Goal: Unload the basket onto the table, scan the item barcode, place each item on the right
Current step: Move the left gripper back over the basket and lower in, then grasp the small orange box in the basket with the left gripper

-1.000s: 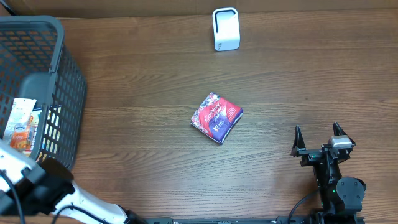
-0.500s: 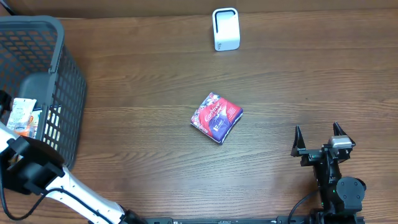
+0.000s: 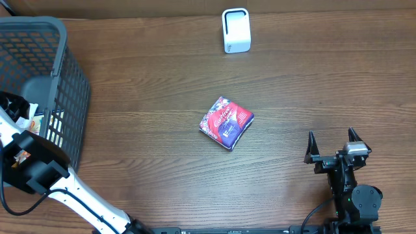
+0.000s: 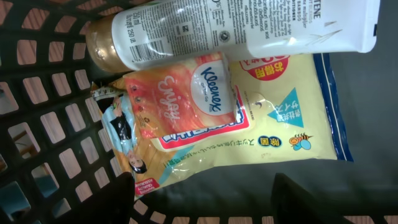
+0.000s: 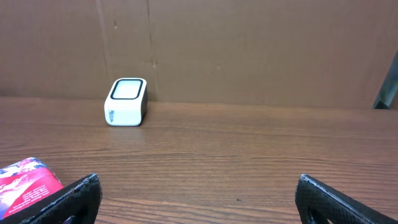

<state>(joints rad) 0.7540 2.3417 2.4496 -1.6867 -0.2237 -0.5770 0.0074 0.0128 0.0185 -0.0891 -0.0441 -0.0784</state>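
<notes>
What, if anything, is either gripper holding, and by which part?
Right gripper: nothing, jaws open. Left gripper is in the basket at the lower edge of the tissue pack; a grip cannot be told.

The table [image 3: 143, 149] is dark brown wood with long lines in it. Behind it stands a brown cardboard wall [image 5: 249, 50].

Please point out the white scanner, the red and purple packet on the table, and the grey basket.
white box-shaped scanner [image 3: 235, 29]: overhead view, its top face.
red and purple soft packet [image 3: 225, 122]: overhead view, middle of its printed face.
grey plastic mesh basket [image 3: 39, 24]: overhead view, its top rim.
</notes>
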